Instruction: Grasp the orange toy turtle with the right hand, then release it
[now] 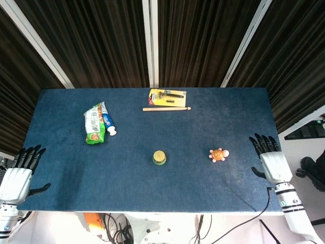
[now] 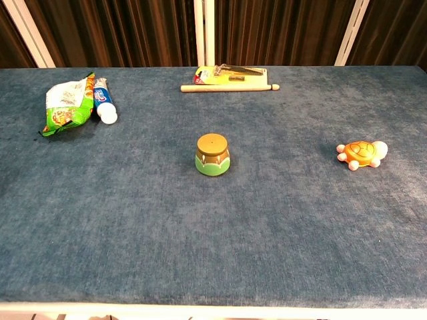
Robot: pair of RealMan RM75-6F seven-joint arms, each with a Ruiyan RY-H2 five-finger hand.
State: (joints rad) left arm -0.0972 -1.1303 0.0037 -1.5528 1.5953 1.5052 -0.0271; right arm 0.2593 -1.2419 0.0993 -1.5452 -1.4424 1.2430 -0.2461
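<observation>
Head view: table (image 1: 76,183) seen from above, blue cloth top; both hands visible at its near corners.
Chest view: same table (image 2: 100,233) seen low from the front; neither hand appears.
Turtle: orange toy (image 1: 219,154) (image 2: 360,153) lying flat on the cloth, at 3 o'clock from the table centre, pale head pointing to 3 o'clock; nothing touches it.
Right hand: (image 1: 271,161) over the table's right edge at 4 o'clock from the centre, near the turtle but apart from it; back of hand up, fingers spread and extended toward 12 o'clock, thumb out to the side; holds nothing.
Left hand: (image 1: 17,175) off the near-left corner, at 8 o'clock from the centre, well apart from the turtle; fingers spread and extended, thumb out; holds nothing.
Pot: small green pot with tan lid (image 1: 159,157) (image 2: 213,154), upright, near the centre, at 9 o'clock from the turtle.
Snack bag: green packet (image 1: 93,124) (image 2: 67,107) lying flat at 10 o'clock from the centre.
Tube: white and blue (image 1: 108,125) (image 2: 103,105), touching the bag's right side, cap toward the near edge.
Card: yellow pack (image 1: 167,95) (image 2: 227,73) flat at the far edge, 12 o'clock.
Stick: wooden (image 1: 166,109) (image 2: 229,87), lying just in front of the card, parallel to the far edge.
</observation>
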